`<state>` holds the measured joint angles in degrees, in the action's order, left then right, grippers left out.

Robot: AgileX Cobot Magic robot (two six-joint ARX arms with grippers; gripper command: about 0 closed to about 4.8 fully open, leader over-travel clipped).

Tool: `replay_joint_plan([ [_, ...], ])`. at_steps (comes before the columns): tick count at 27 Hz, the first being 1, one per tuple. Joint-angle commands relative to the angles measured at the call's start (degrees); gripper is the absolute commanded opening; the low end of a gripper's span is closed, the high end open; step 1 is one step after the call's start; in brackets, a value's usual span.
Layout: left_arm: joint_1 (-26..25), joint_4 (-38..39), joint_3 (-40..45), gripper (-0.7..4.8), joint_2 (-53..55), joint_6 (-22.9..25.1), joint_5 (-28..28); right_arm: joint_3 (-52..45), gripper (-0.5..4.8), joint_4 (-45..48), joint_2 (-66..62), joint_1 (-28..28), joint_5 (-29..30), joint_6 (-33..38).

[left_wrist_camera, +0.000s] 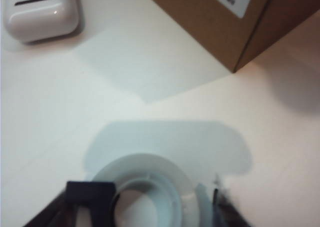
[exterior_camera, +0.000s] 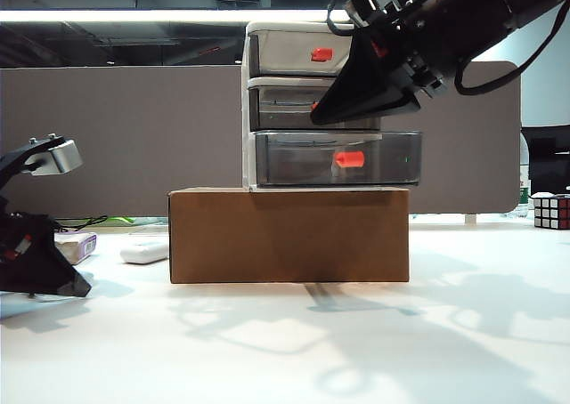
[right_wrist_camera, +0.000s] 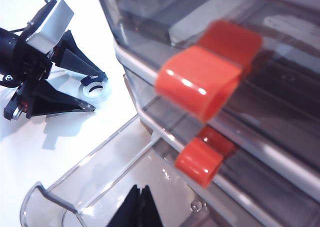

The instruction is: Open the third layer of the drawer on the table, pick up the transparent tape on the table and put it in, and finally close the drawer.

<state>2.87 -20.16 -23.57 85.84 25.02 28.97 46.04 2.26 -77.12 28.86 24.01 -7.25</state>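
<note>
**Bottom drawer out, tape bracketed**

Landmark for everything below: the cardboard box (exterior_camera: 289, 235) on the table (exterior_camera: 285, 351).

Stacked on top of that box, the drawer (exterior_camera: 331, 106), a white-framed cabinet of three smoky-grey trays. Lowest tray, the third layer (exterior_camera: 337, 159), drawn forward past the two above, red tab (exterior_camera: 349, 159) facing out; judged as already opened, ready to receive.

Up beside the middle tray, above the box's right half, the right gripper (right_wrist_camera: 136, 207): fingertips pressed together to a closed point over the open tray, nothing between them. Probably parked there to keep clear of the tray mouth after the pull.

Well to the left of the box, low over the tabletop, the left gripper (right_wrist_camera: 92, 94). Fingers set wide on either side of the transparent tape (left_wrist_camera: 145, 192), one dark finger (left_wrist_camera: 90, 199) against the ring's black clip side, the other at the far edge. Ring flat on the table, not lifted. Spread wide because the roll is broad; closing looks under way, a firm hold not yet evident.

Between box and left gripper, a white oblong case (left_wrist_camera: 42, 12), lying clear of the tape.
</note>
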Motion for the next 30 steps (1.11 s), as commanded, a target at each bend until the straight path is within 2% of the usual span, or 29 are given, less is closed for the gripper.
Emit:
replay_joint_plan([
  [1,0.0,1.2,0.2,3.63,0.9,-0.2,0.8,0.3,-0.05,0.9,0.2,0.0,-0.1,-0.3],
  [3,0.0,1.2,0.2,3.48,0.9,-0.2,0.9,0.3,-0.05,0.9,0.2,0.0,-0.1,-0.3],
  [4,0.0,1.2,0.1,3.02,0.9,-0.2,1.6,0.3,-0.05,0.9,0.2,0.0,-0.1,-0.3],
  [5,0.0,1.2,0.1,2.09,0.9,-0.2,2.6,0.3,-0.05,0.7,0.2,0.0,-0.1,-0.3],
  [6,0.0,1.2,0.2,1.58,0.9,-0.2,3.3,0.3,-0.05,0.5,0.2,0.0,-0.1,-0.3],
  [16,0.0,1.4,0.1,1.47,-1.5,-1.1,3.5,0.3,-0.05,-0.2,0.2,0.0,-0.1,-0.3],
  [19,0.0,2.1,0.1,1.47,-6.7,-2.8,4.4,0.3,-0.05,-0.8,0.3,0.0,-0.1,-0.2],
  [21,0.6,3.8,0.1,1.49,-14.3,-3.5,6.9,0.3,-0.05,-0.8,0.3,0.0,-0.1,-0.2],
  [24,7.0,6.9,0.1,1.56,-25.8,-4.1,6.5,0.3,-0.05,-0.9,1.5,0.0,-0.1,-0.3],
  [25,9.3,6.8,0.1,1.56,-27.7,-4.1,5.3,0.3,-0.05,-0.9,2.1,0.0,-0.5,-0.2],
  [26,13.6,6.8,-0.4,1.56,-29.7,-4.3,1.6,0.3,-0.05,-1.0,3.0,0.0,-1.0,-0.2],
  [28,20.6,6.8,-2.9,1.56,-29.7,-6.3,-3.7,0.3,-0.05,-1.3,5.1,0.0,-2.0,-0.3],
  [30,26.1,6.4,-6.7,1.56,-27.5,-6.4,-5.9,0.3,-0.05,-1.9,7.0,0.0,-2.1,-0.3],
])
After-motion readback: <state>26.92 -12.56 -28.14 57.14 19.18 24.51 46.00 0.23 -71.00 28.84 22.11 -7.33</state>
